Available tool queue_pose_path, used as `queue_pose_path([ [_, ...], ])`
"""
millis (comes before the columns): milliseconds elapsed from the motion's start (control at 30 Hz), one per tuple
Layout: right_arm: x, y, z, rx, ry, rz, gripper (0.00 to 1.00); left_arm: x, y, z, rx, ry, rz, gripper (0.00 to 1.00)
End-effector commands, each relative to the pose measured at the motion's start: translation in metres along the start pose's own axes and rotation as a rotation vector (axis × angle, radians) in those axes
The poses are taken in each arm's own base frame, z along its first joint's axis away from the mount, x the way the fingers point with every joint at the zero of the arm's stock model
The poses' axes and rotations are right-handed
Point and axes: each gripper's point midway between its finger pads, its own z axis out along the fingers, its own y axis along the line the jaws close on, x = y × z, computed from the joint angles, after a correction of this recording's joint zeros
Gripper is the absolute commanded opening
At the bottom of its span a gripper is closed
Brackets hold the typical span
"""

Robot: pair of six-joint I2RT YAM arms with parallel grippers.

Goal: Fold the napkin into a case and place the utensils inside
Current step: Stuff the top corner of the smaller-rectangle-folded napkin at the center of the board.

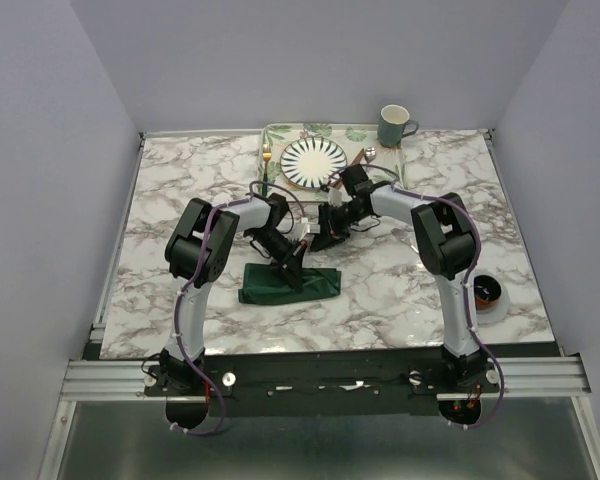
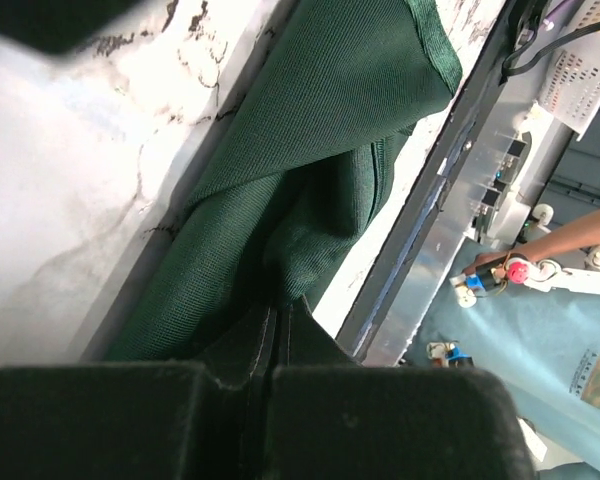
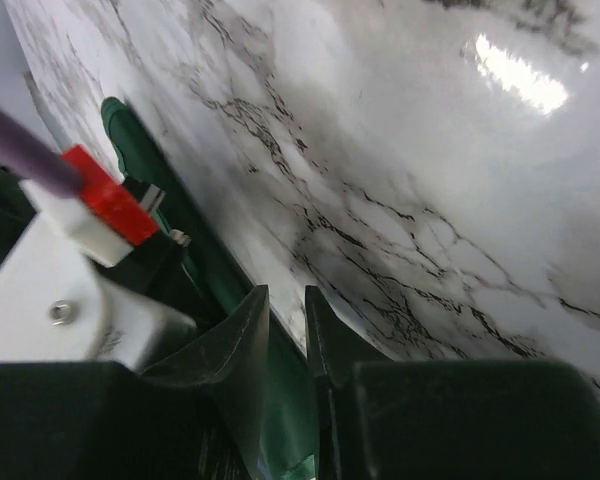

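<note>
The left fingers (image 2: 110, 420) clamp the soft dark green napkin (image 2: 330, 150), likely steadying its fold; the right fingers (image 3: 235, 340) hover narrowly parted alongside.

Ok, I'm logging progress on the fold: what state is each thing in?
napkin: bunched, partly folded, on the table.
left gripper: shut on the napkin.
right gripper: slightly open, nothing visibly held.
fork: lying on the tray, not in the napkin.
plate: flat on the tray, bare.
mug: upright.
</note>
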Motion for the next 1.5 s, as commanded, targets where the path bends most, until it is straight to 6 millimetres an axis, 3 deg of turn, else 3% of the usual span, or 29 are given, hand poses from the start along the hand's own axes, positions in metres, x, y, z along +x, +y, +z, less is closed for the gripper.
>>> queue_pose_path([
  [0,0.023,0.000,0.018,-0.070,0.074,0.076,0.29,0.004,0.025,-0.001,-0.118,0.025,0.087,0.00],
  [467,0.046,0.001,0.039,-0.180,0.185,0.158,0.28,-0.011,0.026,-0.003,-0.122,0.007,0.102,0.00],
  [1467,0.060,0.010,0.042,-0.185,0.255,0.096,0.27,-0.055,-0.001,-0.006,-0.112,-0.050,0.166,0.11],
])
